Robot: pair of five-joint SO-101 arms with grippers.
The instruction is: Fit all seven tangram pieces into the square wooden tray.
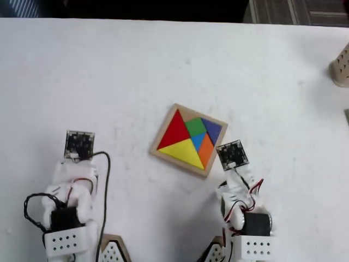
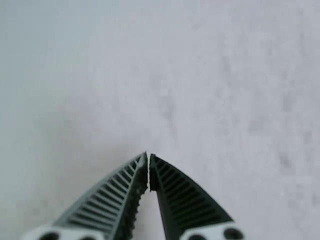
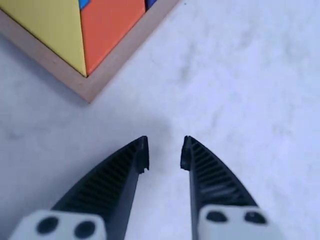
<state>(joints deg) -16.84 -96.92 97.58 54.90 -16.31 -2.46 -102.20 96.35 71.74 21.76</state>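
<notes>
Risk: right gripper (image 3: 164,152), jaws narrowly apart & empty, has wooden tray (image 3: 91,89) corner just ahead of its tips w/ pieces (image 3: 107,30) seated, so fwd drift could nudge it; left gripper (image 2: 149,167), jaws closed, table (image 2: 200,75) under tips.

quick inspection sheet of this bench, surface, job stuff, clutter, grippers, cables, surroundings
surface: white table.
job's things: tray sits turned at an angle, mid-table; pieces lie flat inside it, count not clear.
clutter: beige holed block at the table's right edge.
grippers: left gripper, jaws shut, over bare table; right gripper, jaws open, empty, just off a tray corner.
cables: black cable loops beside the left arm; red and white wires on the right arm.
surroundings: dark area past the table's far edge.
</notes>
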